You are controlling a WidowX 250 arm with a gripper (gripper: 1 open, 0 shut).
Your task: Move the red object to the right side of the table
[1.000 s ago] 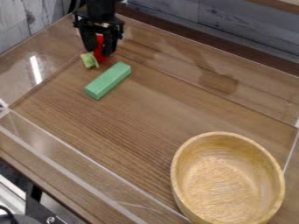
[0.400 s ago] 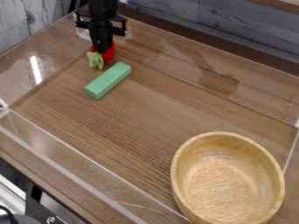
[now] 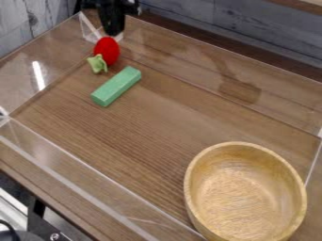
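Tool: the gripper [image 3: 109,33] points straight down at the far left corner of the table [image 3: 189,104], as the camera sees it.
Tool state: the gripper is raised, mostly out of view, and is not holding the red object [image 3: 107,48].
Task item, position: the red object rests on the wood below the gripper, in the far left area.
Neighbouring items: the small green piece [image 3: 96,63] just beside and below the red object is its leafy top, attached to it. A green block [image 3: 116,86] lies flat nearby, angled, towards the camera.
Other items: a wooden bowl [image 3: 246,193] stands at the near right, well apart from the gripper. It is empty as far as can be seen.
Enclosure: low clear walls [image 3: 19,85] edge the table. The gripper works close to the far left one.
Progress: pick and transfer not yet done. The right side is well apart from the present position.
Next requirement: judged to be a grasp of the red object, keeping clear of the green block.
Risk: a rounded toy, once held in a narrow pinch, may slip or rotate.
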